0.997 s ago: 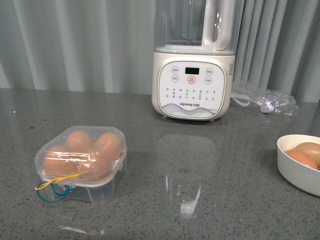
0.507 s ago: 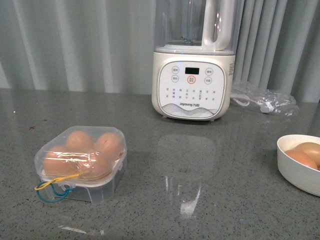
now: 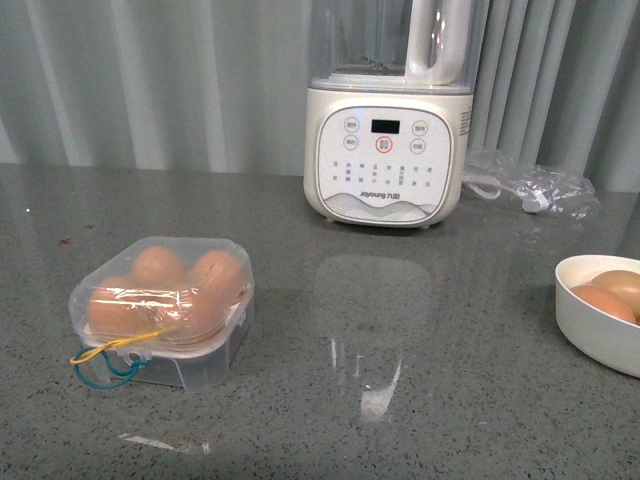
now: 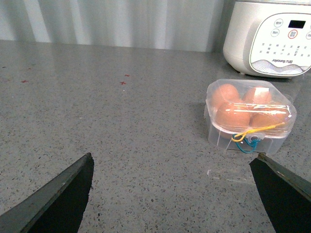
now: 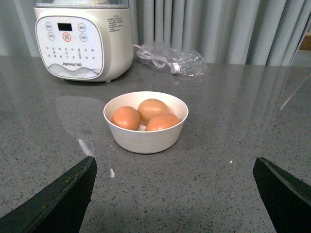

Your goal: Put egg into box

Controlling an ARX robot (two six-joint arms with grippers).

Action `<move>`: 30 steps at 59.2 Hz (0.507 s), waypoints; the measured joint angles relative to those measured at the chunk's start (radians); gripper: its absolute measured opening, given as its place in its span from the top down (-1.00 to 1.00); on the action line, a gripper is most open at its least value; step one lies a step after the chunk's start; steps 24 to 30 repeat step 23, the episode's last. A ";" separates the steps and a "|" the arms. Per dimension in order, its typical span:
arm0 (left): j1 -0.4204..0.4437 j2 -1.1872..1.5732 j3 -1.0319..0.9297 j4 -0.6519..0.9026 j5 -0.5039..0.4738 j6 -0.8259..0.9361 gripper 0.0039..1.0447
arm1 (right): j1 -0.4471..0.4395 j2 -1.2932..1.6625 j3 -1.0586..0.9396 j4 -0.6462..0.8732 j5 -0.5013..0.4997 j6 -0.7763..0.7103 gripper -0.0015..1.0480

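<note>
The clear plastic box [image 3: 165, 310] sits on the grey counter at the front left, lid shut, several brown eggs inside, yellow and blue loops at its front. It also shows in the left wrist view [image 4: 249, 120]. Three brown eggs [image 5: 146, 115] lie in a round white bowl [image 5: 146, 136]; the bowl is at the right edge of the front view [image 3: 598, 320]. My left gripper [image 4: 172, 194] is open and empty, short of the box. My right gripper [image 5: 175, 194] is open and empty, short of the bowl. Neither arm shows in the front view.
A white blender-like appliance [image 3: 388, 130] with a clear jug stands at the back centre. A clear plastic bag with a cord [image 3: 530, 188] lies to its right. Grey curtains hang behind the counter.
The front view has shifted slightly, so everything sits a little differently in the picture. Nothing on the counter has moved.
</note>
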 joint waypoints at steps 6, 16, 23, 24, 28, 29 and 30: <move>0.000 0.000 0.000 0.000 0.000 0.000 -0.87 | 0.000 0.000 0.000 0.000 0.000 0.000 -0.86; 0.000 0.000 0.000 0.000 0.000 0.000 -0.87 | 0.000 0.000 0.000 0.000 0.000 0.000 -0.86; 0.000 0.000 0.000 0.000 0.000 0.000 -0.87 | 0.000 0.000 0.000 0.000 0.000 0.000 -0.86; 0.000 0.000 0.000 0.000 0.000 0.000 -0.87 | 0.000 0.000 0.000 0.000 0.000 0.000 -0.86; 0.000 0.000 0.000 0.000 0.000 0.000 -0.87 | 0.000 0.000 0.000 0.000 0.000 0.000 -0.86; 0.000 0.000 0.000 0.000 0.000 0.000 -0.87 | 0.000 0.000 0.000 0.000 0.000 0.000 -0.86; 0.000 0.000 0.000 0.000 0.000 0.000 -0.87 | 0.000 0.000 0.000 0.000 0.000 0.000 -0.86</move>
